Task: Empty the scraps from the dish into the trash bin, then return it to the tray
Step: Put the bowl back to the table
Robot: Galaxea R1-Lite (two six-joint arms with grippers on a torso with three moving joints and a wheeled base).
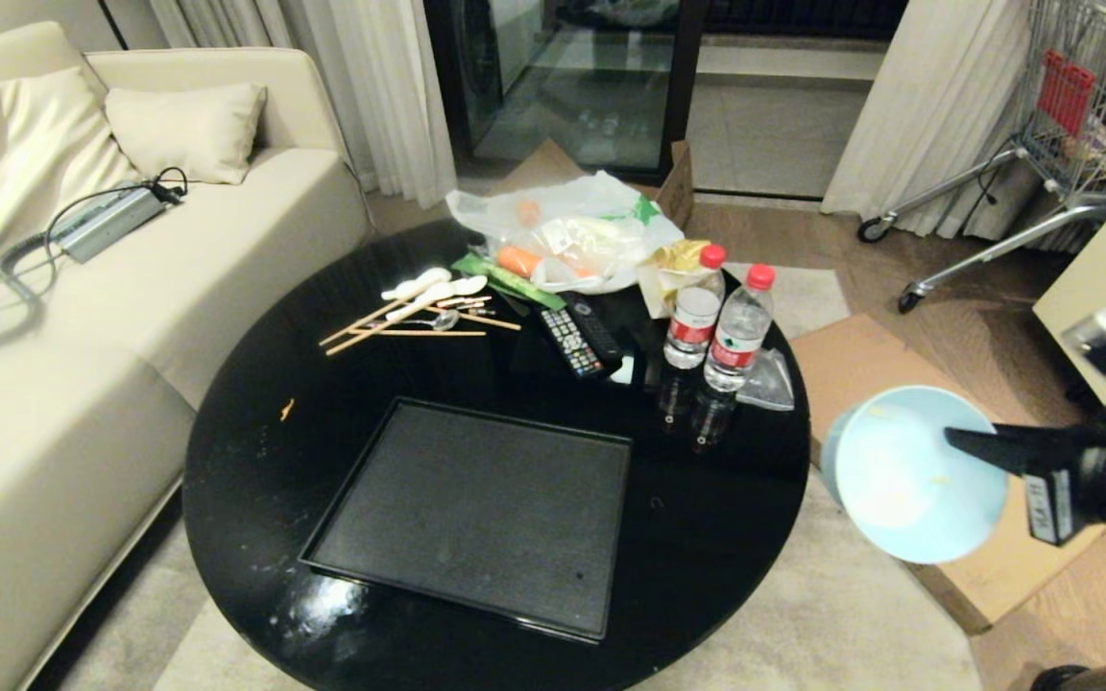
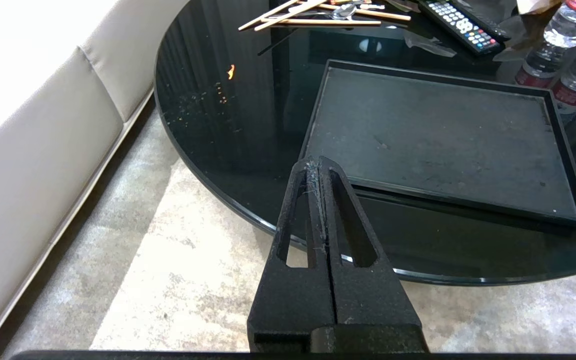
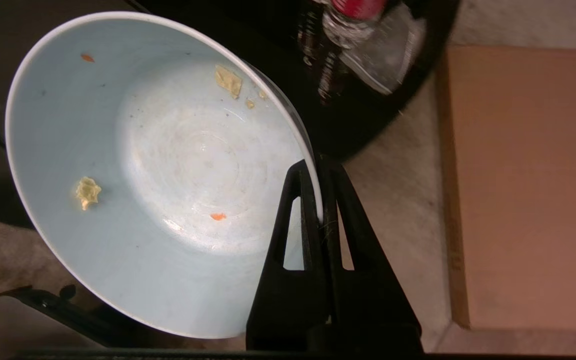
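Right end effector [image 3: 318,170] pinches the rim of a pale blue dish [image 3: 168,165], tilted, holding few scraps [image 3: 87,191]. Black tray [image 1: 476,509] sits bare on the worktop [image 1: 246,451]. Left end effector [image 2: 318,167] clenched.

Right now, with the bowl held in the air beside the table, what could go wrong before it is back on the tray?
1. The right gripper pinches only the rim of the dish, which is tilted; it might slip or swing.
2. A few scraps cling inside and may drop on the table or tray.
3. The water bottles stand near the path back and could be knocked.
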